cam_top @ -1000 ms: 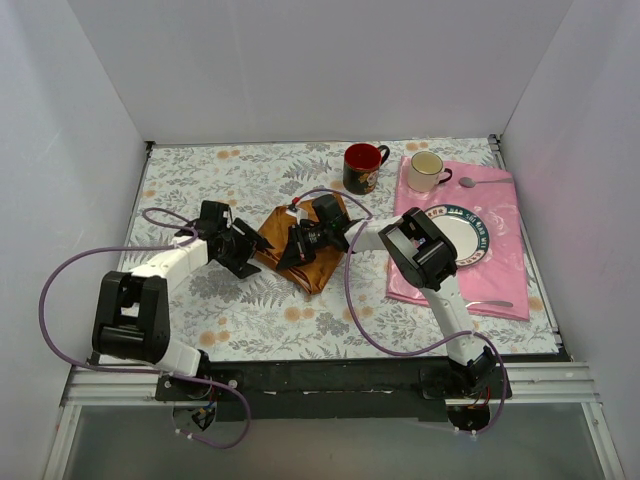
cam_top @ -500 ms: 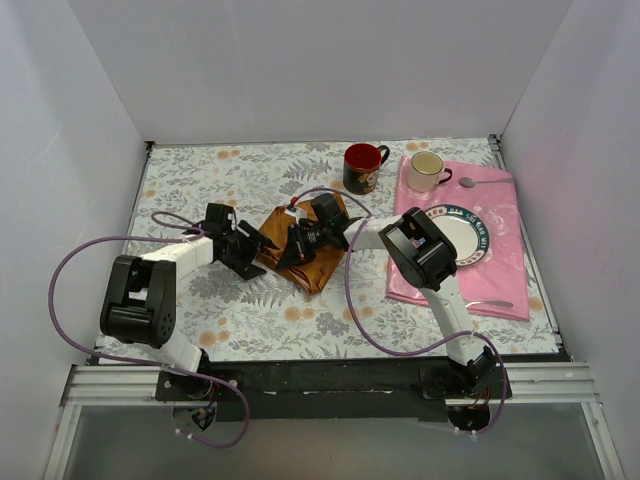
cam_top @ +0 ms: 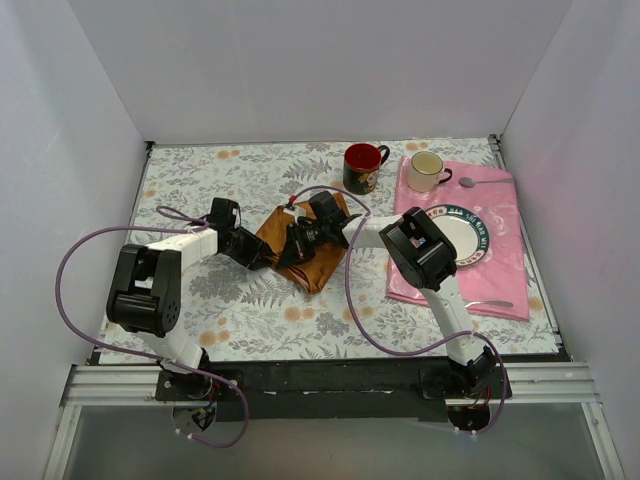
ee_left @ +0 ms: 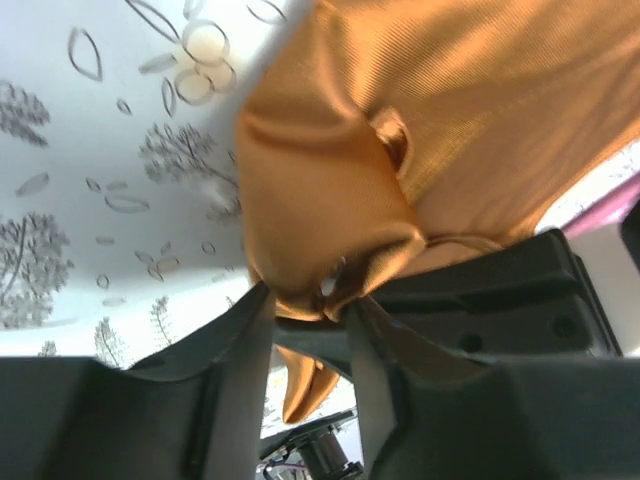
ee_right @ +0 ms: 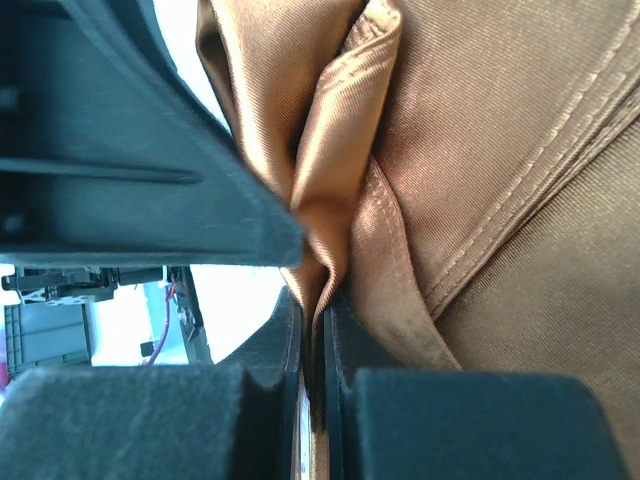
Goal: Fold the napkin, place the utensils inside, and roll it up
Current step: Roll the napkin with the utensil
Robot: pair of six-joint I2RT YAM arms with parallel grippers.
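Your left claw (ee_left: 307, 298) is closing on a bunched corner of the napkin (cam_top: 318, 268), which lies folded in the middle of the tabletop (cam_top: 230, 300). Your right claw (ee_right: 315, 310) is clamped narrowly on a fold of the same napkin. The pink cloth (cam_top: 500, 275) lies farther right.

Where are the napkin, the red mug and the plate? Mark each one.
napkin (cam_top: 314, 268), top external view, on its bare near corner.
red mug (cam_top: 358, 177), top external view, on its outer side.
plate (cam_top: 482, 240), top external view, on its patterned rim.
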